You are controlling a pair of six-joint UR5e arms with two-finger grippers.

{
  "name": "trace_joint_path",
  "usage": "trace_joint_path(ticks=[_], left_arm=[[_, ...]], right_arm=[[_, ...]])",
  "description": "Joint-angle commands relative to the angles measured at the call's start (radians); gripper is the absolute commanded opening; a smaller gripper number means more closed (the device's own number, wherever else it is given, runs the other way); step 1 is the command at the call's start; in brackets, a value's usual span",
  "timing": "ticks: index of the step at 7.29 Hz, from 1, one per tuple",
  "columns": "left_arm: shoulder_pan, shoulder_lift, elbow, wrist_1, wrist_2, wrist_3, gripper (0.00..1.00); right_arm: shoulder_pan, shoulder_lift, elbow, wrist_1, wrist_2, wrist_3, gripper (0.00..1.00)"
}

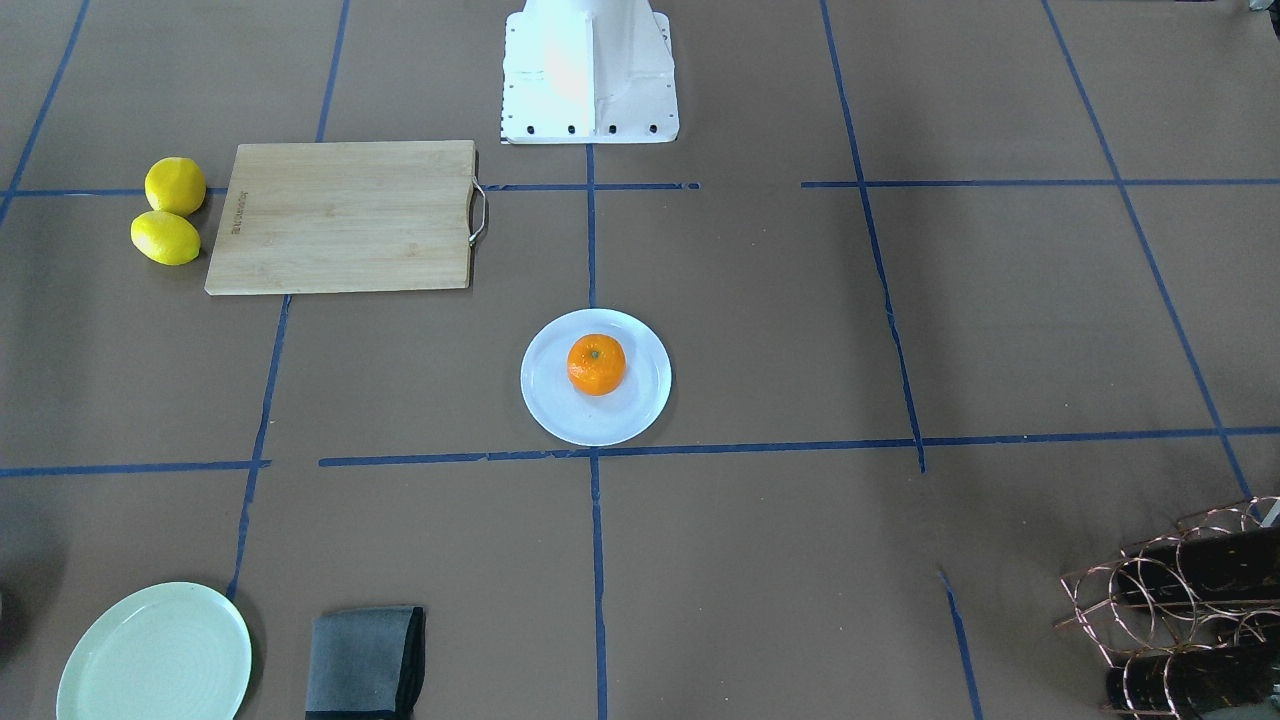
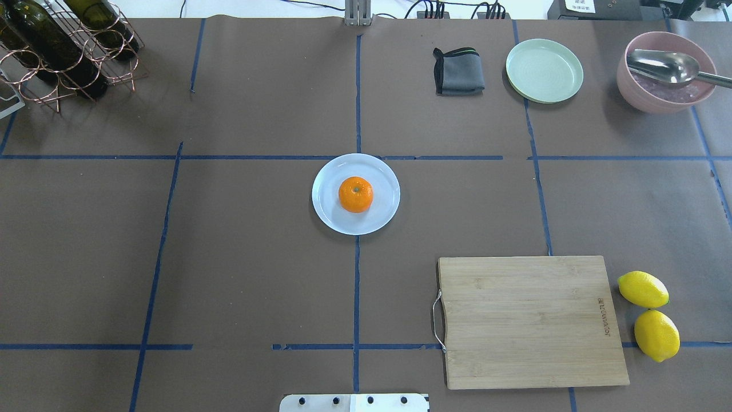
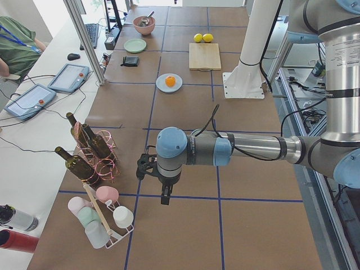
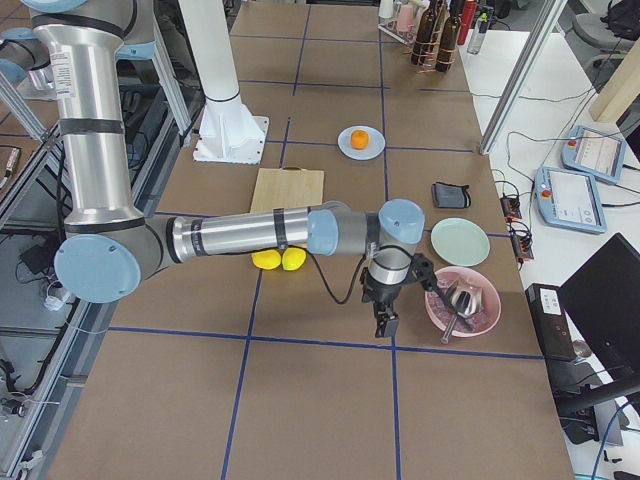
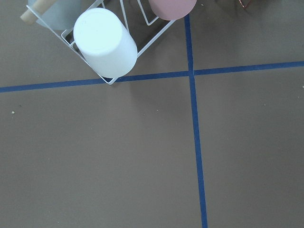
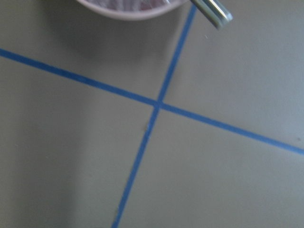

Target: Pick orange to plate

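While the orange (image 1: 596, 364) sits mid-plate (image 1: 553, 405) at the worktop's (image 1: 800, 330) centre, both arms hang well apart from it. The left end effector (image 3: 165, 197) is near a cup rack (image 3: 99, 215) and the right end effector (image 4: 383, 325) is beside a pink bowl (image 4: 488, 318). Both are open.

Left arm (image 3: 259, 149), right arm (image 4: 240, 232): silver tubes, pale-blue joint caps (image 3: 171, 143). Black cable (image 4: 343, 300) loops behind the jaws. White pedestal (image 1: 588, 70), bolted foot.

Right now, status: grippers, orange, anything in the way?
Left gripper over bare table near cup rack, right gripper near pink bowl; both open. Orange sits on plate. Neither arm near it.
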Motion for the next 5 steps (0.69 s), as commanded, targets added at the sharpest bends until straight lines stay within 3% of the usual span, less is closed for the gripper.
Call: trace_joint_path(ticks=[1, 5], left_arm=[[0.0, 0.004, -0.006, 0.004, -0.006, 0.015, 1.0], [0.0, 0.012, -0.004, 0.004, -0.006, 0.015, 1.0]], right_arm=[[0.075, -0.091, -0.009, 0.087, 0.117, 0.008, 1.0], [0.075, -0.078, -0.006, 0.094, 0.128, 0.017, 1.0]])
